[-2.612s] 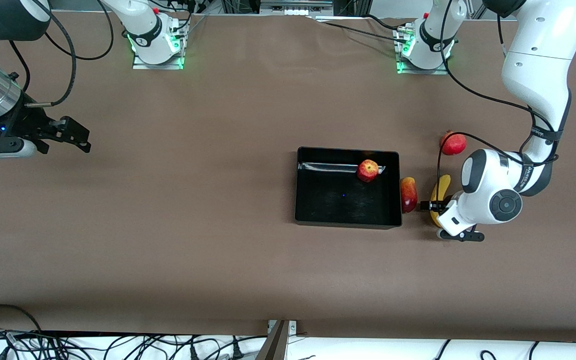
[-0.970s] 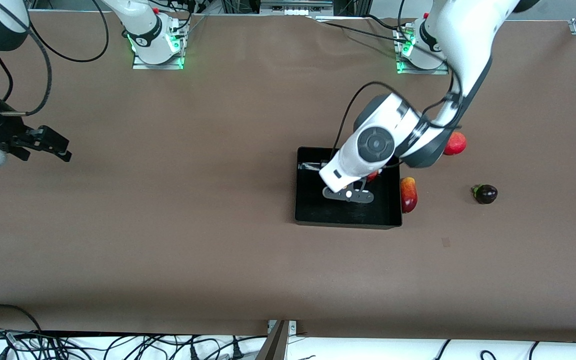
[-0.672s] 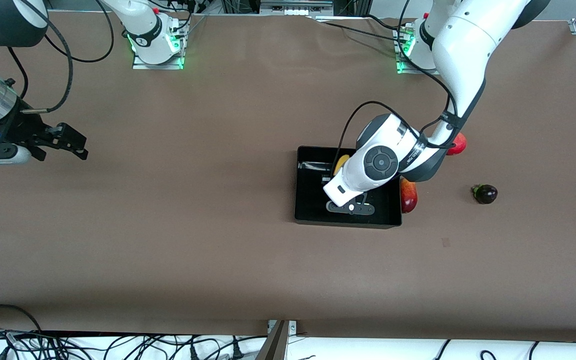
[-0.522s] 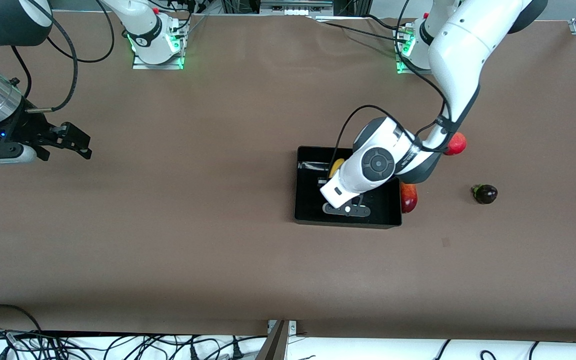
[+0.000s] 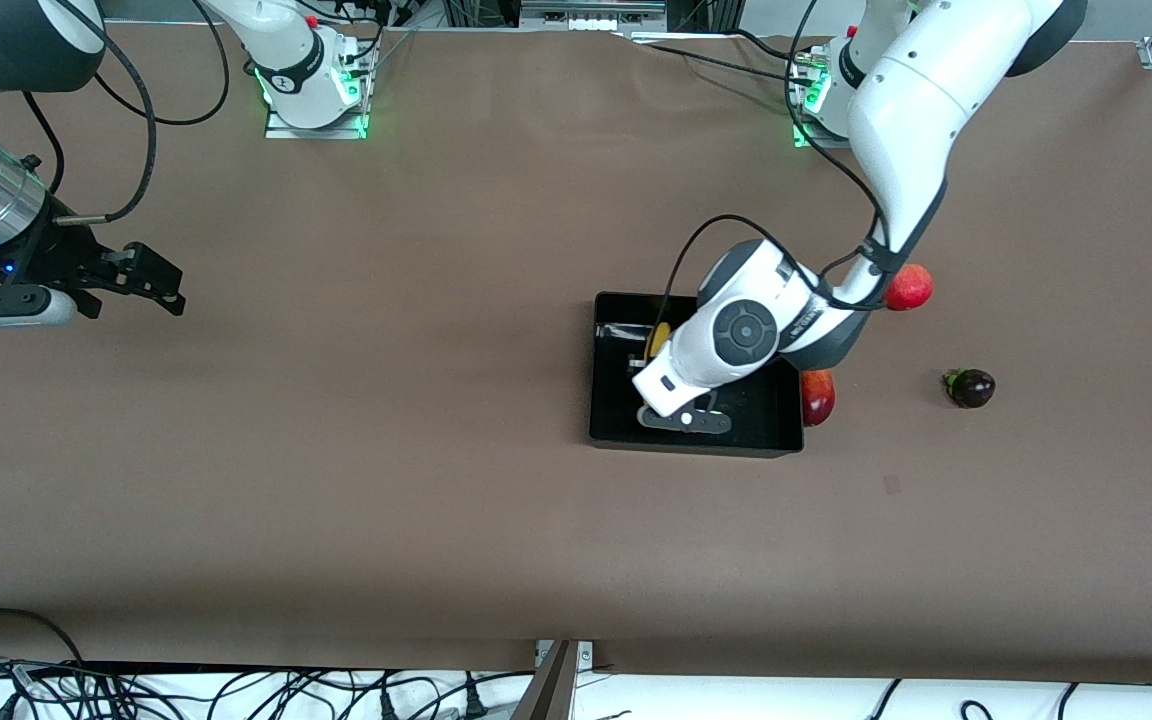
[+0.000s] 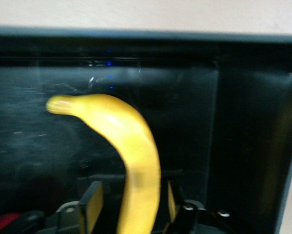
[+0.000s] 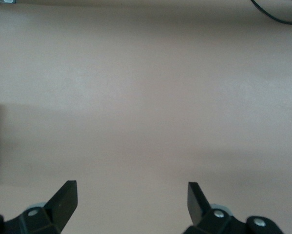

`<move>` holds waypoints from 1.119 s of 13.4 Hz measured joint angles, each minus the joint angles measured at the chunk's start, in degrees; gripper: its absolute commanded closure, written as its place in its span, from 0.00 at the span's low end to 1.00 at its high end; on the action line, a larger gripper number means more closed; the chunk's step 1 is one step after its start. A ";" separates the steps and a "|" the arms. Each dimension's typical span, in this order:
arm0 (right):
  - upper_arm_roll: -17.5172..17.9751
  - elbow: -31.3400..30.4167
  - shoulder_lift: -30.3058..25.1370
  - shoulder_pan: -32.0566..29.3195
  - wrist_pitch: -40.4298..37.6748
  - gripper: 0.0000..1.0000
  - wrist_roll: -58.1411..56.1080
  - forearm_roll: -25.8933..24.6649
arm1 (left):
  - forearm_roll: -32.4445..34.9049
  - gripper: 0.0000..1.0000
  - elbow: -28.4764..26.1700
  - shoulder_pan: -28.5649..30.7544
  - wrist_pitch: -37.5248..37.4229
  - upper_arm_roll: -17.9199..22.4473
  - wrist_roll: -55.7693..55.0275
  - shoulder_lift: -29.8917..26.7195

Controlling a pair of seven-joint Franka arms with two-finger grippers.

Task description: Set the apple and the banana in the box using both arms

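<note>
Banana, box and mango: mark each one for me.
banana (image 6: 131,146), left wrist view, on its curved yellow middle.
box (image 5: 626,432), front view, on its wall nearest the camera.
mango (image 5: 818,396), front view, on its visible red body beside the box.

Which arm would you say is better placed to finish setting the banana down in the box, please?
The left. Its gripper is over the box, fingers apart on either side of the banana. The right gripper waits open over bare table at its own end.
</note>
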 measured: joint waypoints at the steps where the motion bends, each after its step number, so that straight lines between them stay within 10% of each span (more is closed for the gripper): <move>1: -0.01 0.00 0.00 0.00 -0.03 0.00 0.00 0.00 | 0.09 0.00 1.25 1.52 -5.15 0.03 0.07 -1.73; 11: -0.03 0.04 0.01 0.00 -1.08 0.00 0.00 0.00 | 2.88 0.00 9.72 13.87 -34.29 1.71 13.18 -22.86; 15: -0.05 0.07 0.01 0.00 -1.11 0.00 0.00 0.00 | -3.30 0.00 5.63 9.82 -34.47 14.36 24.19 -32.25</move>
